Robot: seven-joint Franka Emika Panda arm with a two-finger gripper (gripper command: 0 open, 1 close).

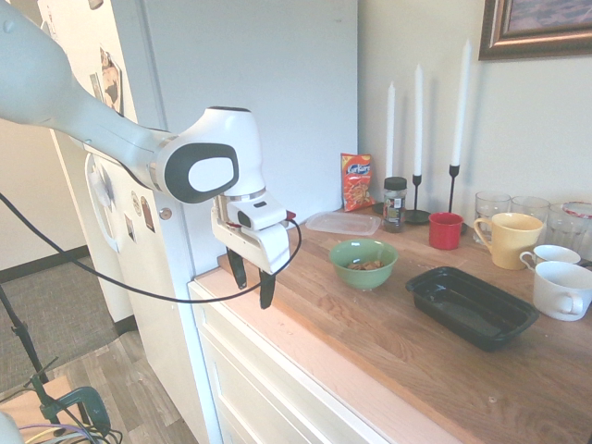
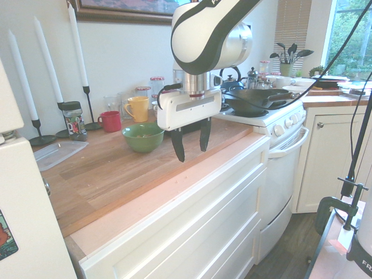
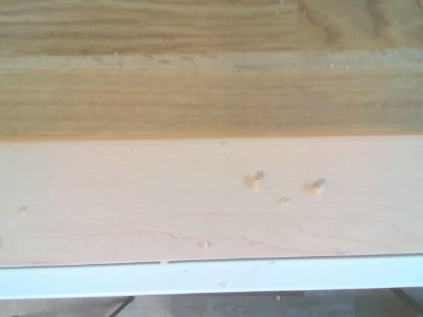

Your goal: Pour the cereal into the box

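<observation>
The cereal (image 1: 366,265) is a small tan heap inside a green bowl (image 1: 363,262) on the wooden counter (image 1: 370,324). To the bowl's right lies the box (image 1: 472,305), a shallow black tray with nothing in it. My gripper (image 1: 252,280) hangs open and holds nothing, fingers pointing down over the counter's front edge, left of the bowl and apart from it. In the second exterior view the gripper (image 2: 192,141) is right of the green bowl (image 2: 143,137) and the box is hidden behind the arm. The wrist view shows the pale counter edge with a few crumbs (image 3: 254,179).
Along the wall stand an orange-red snack bag (image 1: 356,182), a clear flat container (image 1: 343,222), a spice jar (image 1: 395,203), candles, a red cup (image 1: 445,230), a yellow mug (image 1: 508,239) and white mugs (image 1: 563,289). A fridge (image 1: 277,83) borders the counter; a stove (image 2: 261,110) is opposite.
</observation>
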